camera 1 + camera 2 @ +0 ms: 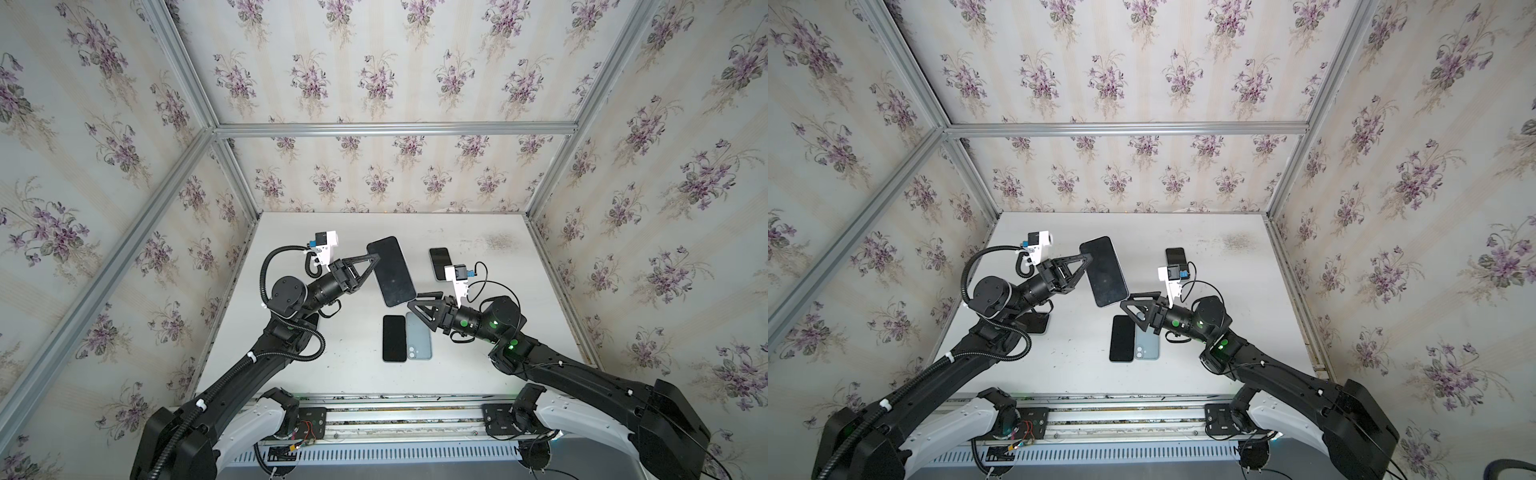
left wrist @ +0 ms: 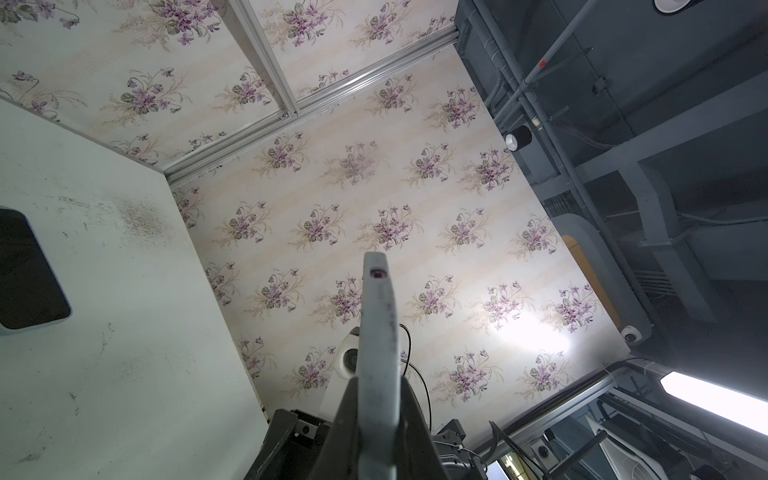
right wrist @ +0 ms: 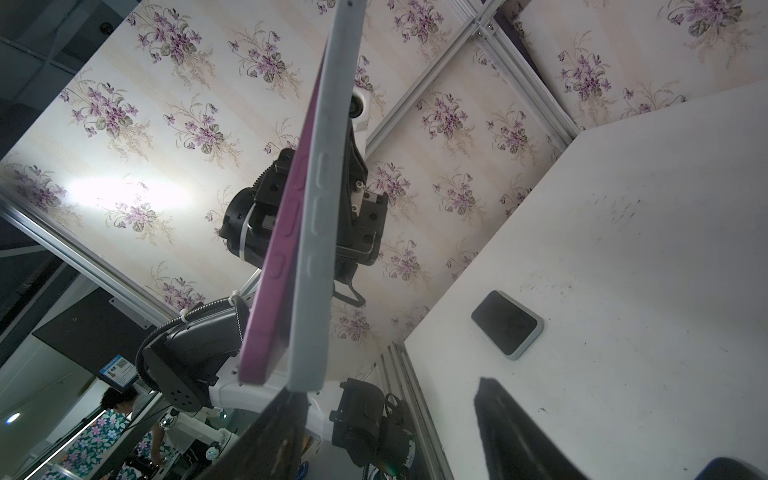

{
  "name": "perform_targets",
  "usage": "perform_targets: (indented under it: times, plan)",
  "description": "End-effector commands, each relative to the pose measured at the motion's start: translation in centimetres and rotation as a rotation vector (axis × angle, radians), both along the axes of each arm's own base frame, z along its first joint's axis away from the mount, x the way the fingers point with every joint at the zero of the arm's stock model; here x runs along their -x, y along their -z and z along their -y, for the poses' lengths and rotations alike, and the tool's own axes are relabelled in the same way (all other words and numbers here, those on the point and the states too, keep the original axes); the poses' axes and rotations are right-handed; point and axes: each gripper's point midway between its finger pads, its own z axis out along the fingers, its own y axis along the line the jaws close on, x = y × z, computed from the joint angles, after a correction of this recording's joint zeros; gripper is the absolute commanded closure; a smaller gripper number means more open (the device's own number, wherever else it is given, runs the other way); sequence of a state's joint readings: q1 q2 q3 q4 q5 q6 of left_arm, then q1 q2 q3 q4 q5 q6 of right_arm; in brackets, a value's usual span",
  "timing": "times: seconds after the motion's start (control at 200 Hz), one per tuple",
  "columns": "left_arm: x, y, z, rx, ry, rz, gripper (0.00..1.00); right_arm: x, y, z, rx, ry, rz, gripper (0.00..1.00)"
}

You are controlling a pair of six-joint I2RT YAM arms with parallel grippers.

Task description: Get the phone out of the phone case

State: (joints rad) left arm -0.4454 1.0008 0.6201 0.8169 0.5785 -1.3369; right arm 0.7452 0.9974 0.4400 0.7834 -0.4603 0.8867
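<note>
My left gripper (image 1: pixel 372 261) is shut on a light grey phone case (image 3: pixel 322 199) and holds it up above the white table (image 1: pixel 478 232). The phone (image 1: pixel 390 270) in it faces the top views with a dark screen. In the right wrist view the phone's purple edge (image 3: pixel 276 257) stands out beside the case's side most at the lower end and narrows away towards the upper end. In the left wrist view only the case's grey edge (image 2: pixel 378 332) shows between the jaws. My right gripper (image 1: pixel 413 301) is open at the case's lower corner. One of its fingers (image 3: pixel 282 436) sits right under that corner; I cannot tell whether they touch.
A black phone (image 1: pixel 394 338) and a blue-grey phone lying face down (image 1: pixel 419 340) lie side by side at the table's middle front. A small dark-screened phone in a grey case (image 1: pixel 439 257) lies at the back right. Another dark object (image 1: pixel 1034 322) lies under my left arm.
</note>
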Motion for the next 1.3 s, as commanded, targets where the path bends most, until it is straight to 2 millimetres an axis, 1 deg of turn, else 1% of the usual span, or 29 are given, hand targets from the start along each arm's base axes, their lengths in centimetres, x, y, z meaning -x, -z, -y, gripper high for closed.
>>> perform_targets:
  times: [0.0,0.125,0.36,0.68,0.72,0.82,0.894,1.029,1.124,1.299]
  plan:
    - [1.4,-1.0,0.2,0.008,0.053,0.062,1.00,-1.2,-2.1,1.0,-0.099,0.089,0.028,0.32]
    - [1.4,-0.8,0.2,0.007,0.051,0.060,1.00,-1.4,-2.7,0.9,-0.130,0.088,0.034,0.32]
    - [1.6,-0.6,0.2,-0.014,0.045,0.077,1.00,-1.8,-2.9,0.5,-0.147,0.083,0.024,0.32]
    - [1.8,0.1,0.3,-0.056,0.032,0.090,1.00,-2.7,-2.1,0.3,-0.144,0.107,-0.009,0.33]
    - [1.8,0.2,0.3,-0.057,0.032,0.085,1.00,-2.7,-2.1,0.2,-0.148,0.103,-0.010,0.35]
    - [1.7,0.4,0.3,-0.057,0.027,0.077,1.00,-2.5,-2.2,-0.1,-0.158,0.079,-0.011,0.44]
    - [1.5,0.6,0.2,-0.058,0.018,0.068,1.00,-2.5,-1.7,-0.1,-0.156,0.073,-0.025,0.48]
    - [1.0,1.1,0.2,-0.060,0.003,0.051,1.00,-2.2,-0.7,-0.1,-0.149,0.060,-0.063,0.56]
    - [0.6,1.8,0.2,-0.067,-0.007,0.033,1.00,-1.9,0.1,-0.2,-0.141,0.042,-0.100,0.64]
    - [-0.3,3.2,0.6,-0.073,-0.016,0.019,1.00,-1.1,2.4,0.1,-0.120,0.043,-0.166,0.74]
